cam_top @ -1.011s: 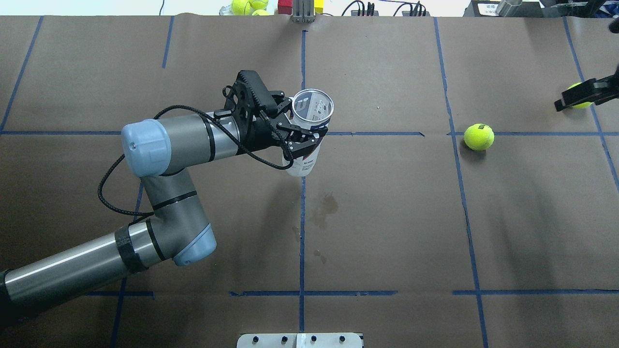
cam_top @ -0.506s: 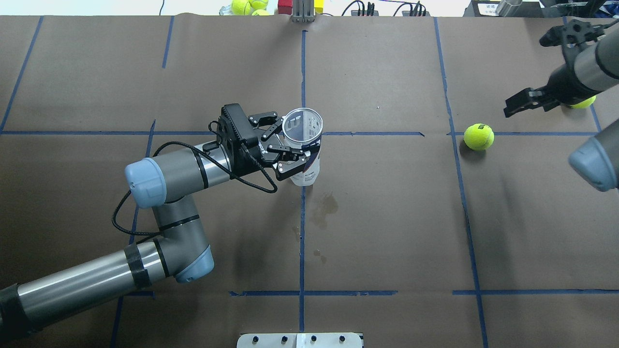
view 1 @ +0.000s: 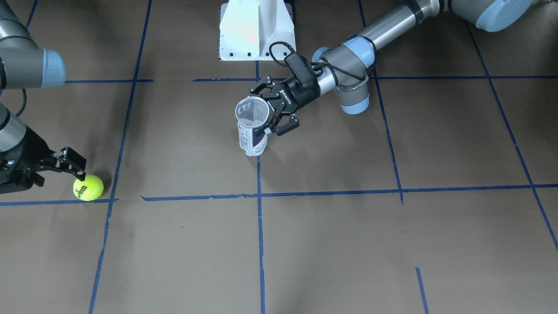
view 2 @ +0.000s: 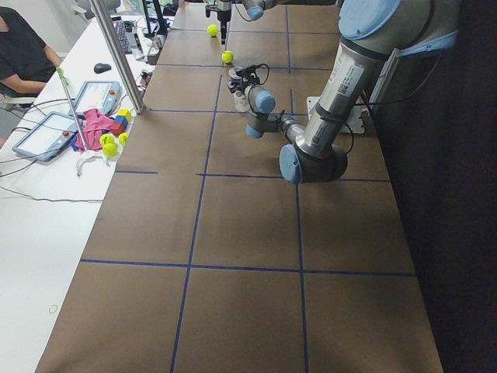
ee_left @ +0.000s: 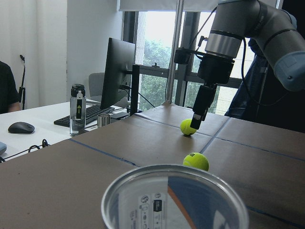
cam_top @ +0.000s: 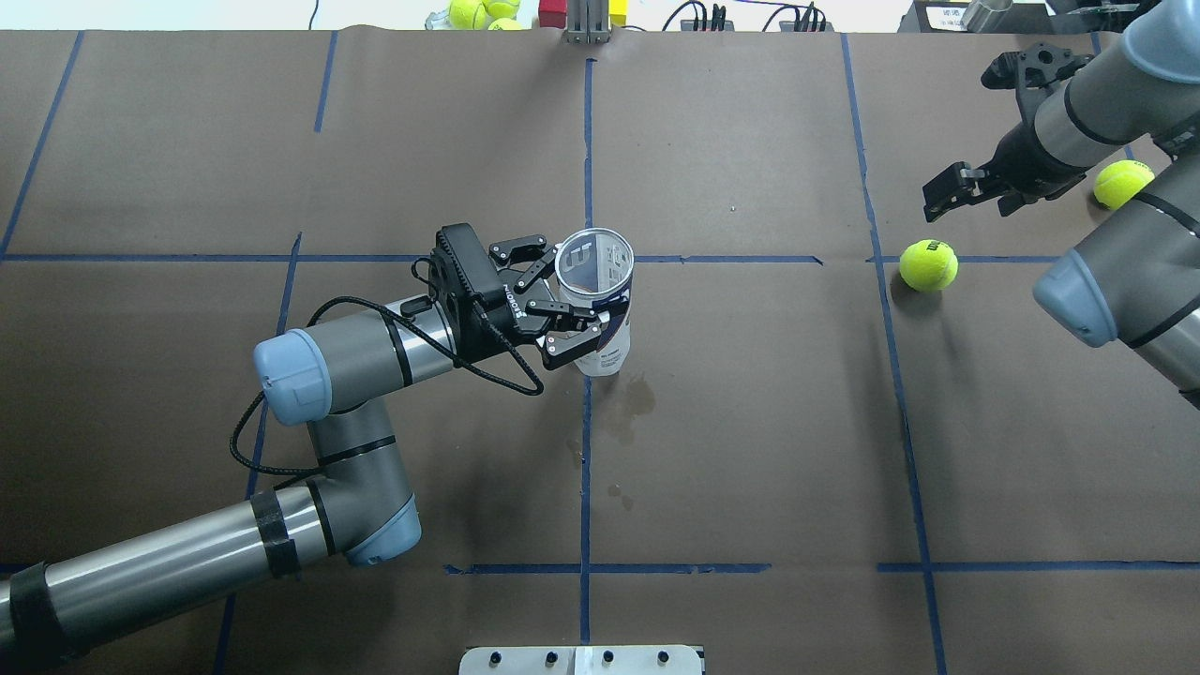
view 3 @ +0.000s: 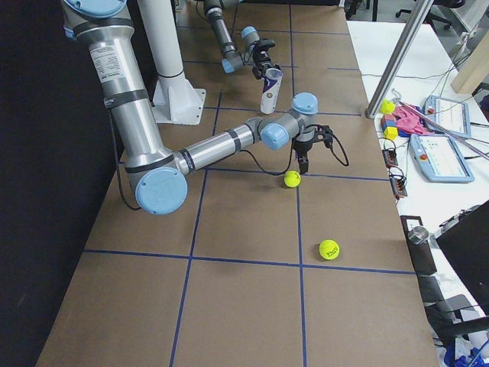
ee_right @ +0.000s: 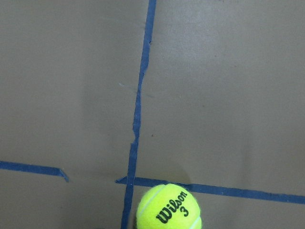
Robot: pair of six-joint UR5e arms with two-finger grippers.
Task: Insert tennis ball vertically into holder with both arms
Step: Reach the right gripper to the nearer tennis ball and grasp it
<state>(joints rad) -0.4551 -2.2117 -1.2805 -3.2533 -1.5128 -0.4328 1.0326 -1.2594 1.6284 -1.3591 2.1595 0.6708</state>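
Note:
The tennis ball (cam_top: pixel 928 265) lies on the brown table at the right, "Wilson 3" facing up (ee_right: pixel 169 208). My right gripper (cam_top: pixel 973 204) hangs just above it, fingers spread and pointing down, holding nothing; from across the table one fingertip (view 1: pixel 80 174) sits close to the ball (view 1: pixel 88 187). The holder (cam_top: pixel 596 305), a clear can with its mouth up, is held in the air over the table's middle (view 1: pixel 252 131). My left gripper (cam_top: pixel 562 307) is closed on the can, holding it by its side. The left wrist view shows the can's rim (ee_left: pixel 174 174) and inside is no ball.
A second tennis ball (cam_top: pixel 1123 183) lies farther right, behind the right arm. More balls and coloured blocks (cam_top: pixel 483 11) sit past the table's far edge. The white pedestal (view 1: pixel 257 28) stands at the robot's side. A dark stain (cam_top: pixel 633 398) marks the paper near the can.
The left gripper, shut on the tilted can a second ago, still holds it, now a little lower. The right arm swung in from the right edge to above the ball.

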